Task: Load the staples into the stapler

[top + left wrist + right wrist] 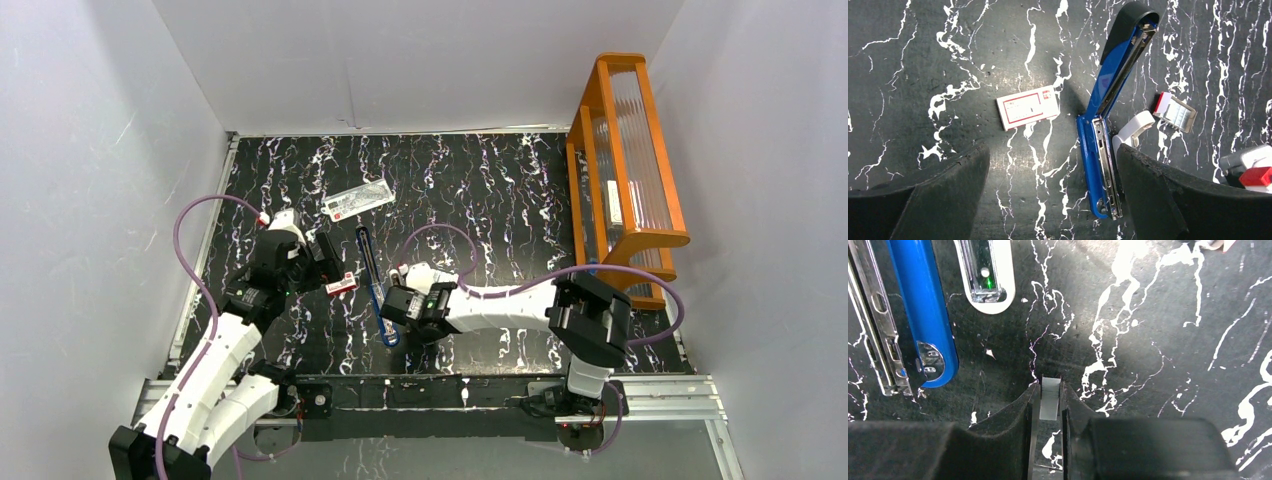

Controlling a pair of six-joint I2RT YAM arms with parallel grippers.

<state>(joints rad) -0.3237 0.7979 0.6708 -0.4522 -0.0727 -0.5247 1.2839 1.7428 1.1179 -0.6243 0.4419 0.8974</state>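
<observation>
Now the right jaws pinch a short silvery staple strip [1050, 399] just beside the opened blue hand stapler [923, 315] on the black marbled surface [1158, 405]; the left jaws gape empty. Best keep the strip level, aligned along the silver rail [875, 325].

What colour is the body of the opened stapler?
The stapler is blue, with a black end cap; clearest in the left wrist view.

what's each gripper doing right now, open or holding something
left gripper: open, holding nothing
right gripper: closed on the strip of staples
</observation>
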